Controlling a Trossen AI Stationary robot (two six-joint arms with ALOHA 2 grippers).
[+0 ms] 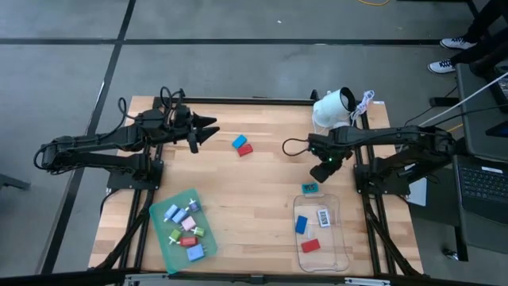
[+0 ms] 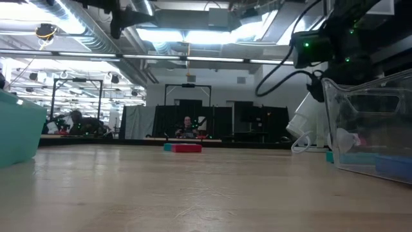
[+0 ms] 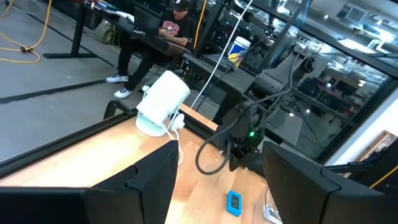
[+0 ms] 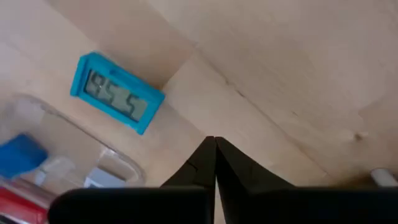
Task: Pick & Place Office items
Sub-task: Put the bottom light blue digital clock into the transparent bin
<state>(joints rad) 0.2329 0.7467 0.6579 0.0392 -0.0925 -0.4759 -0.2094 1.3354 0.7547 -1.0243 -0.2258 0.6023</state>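
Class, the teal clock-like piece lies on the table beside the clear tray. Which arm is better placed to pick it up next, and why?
The right arm, probably. Its claw hangs just beyond the teal piece near the clear tray, fingers shut. The left claw is open but sits across the table, far from it.

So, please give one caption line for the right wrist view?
Right tool, fingers shut, above bare wooden table beside small teal rectangular digital clock.

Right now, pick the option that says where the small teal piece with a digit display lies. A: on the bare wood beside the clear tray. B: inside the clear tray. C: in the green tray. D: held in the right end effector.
A: the teal piece lies on the wood just outside the clear tray, with the right end effector shut and empty nearby.
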